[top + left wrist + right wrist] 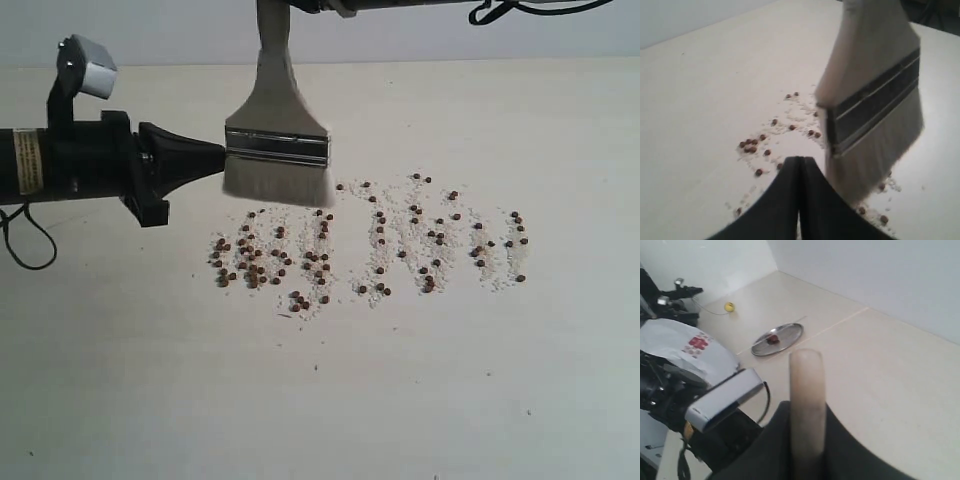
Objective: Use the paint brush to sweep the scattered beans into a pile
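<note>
While the right claw (807, 415) grips the pale-bristled, silver-banded paint brush (277, 145), the left claw (801, 167) is closed, empty.

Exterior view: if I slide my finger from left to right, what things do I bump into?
White box on the left arm → the left arm's black fingers → paint brush → the last stripe of beans

Paint brush (277, 150): wide, flat, pale bristles, silver band, cream handle. Upright, bristles down, at far-left edge of spill.
Beans (380, 270): tiny reddish-brown pellets in loose streaks across desk (150, 380), mixed with whitish grit (400, 240); densest at left.
</note>
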`<act>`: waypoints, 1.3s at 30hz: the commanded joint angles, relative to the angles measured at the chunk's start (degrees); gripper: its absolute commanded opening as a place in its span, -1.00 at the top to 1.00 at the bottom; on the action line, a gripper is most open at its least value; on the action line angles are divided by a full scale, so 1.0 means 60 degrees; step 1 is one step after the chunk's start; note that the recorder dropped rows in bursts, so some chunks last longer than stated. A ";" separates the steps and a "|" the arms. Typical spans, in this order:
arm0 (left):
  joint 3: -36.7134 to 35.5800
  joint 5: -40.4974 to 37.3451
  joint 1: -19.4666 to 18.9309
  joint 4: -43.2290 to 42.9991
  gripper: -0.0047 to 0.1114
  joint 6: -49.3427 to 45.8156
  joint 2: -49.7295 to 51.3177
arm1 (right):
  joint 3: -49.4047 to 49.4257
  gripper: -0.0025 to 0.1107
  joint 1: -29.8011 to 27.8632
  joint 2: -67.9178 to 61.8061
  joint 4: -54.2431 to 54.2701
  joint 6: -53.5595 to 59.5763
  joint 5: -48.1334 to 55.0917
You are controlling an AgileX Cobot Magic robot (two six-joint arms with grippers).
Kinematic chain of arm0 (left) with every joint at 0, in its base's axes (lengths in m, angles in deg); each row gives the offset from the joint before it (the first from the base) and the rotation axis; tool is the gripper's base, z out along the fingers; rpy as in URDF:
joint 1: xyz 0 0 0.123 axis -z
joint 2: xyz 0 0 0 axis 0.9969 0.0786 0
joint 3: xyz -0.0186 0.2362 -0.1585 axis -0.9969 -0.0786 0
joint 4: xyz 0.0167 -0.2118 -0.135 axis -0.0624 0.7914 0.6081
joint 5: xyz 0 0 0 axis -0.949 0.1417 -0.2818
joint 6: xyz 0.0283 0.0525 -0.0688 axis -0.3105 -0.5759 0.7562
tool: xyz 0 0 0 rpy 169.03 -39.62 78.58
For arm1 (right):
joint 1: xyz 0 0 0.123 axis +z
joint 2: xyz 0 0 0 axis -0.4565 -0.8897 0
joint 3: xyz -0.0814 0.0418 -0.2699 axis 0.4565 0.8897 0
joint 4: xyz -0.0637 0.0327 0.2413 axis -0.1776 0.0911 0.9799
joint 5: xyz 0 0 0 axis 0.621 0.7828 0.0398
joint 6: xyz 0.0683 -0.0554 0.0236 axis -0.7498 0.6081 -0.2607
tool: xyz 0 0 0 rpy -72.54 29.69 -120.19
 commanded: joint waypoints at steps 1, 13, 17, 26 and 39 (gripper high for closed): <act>-0.0010 -0.0298 -0.1070 -0.0367 0.92 0.1309 -0.0381 | -0.0057 0.96 0.0019 0.0498 -0.0734 -0.0535 -0.1456; -0.2274 -0.0231 -0.1990 0.2086 0.92 0.1785 -0.2436 | 0.2339 0.96 0.0641 0.2732 0.0661 0.0499 -0.6736; -0.3361 -0.0232 -0.1990 0.2696 0.92 0.1303 -0.3432 | 0.2931 0.96 0.1239 0.3257 0.0661 0.0362 -0.8531; -0.6152 -0.0214 -0.1990 0.4292 0.92 0.0780 -0.7175 | 0.3941 0.96 0.1686 0.4819 0.0661 0.0182 -0.9340; -0.6925 -0.3591 -0.1990 0.2908 0.92 0.3194 -1.3089 | 0.4669 0.96 0.1686 0.5985 0.0661 -0.0843 -0.9352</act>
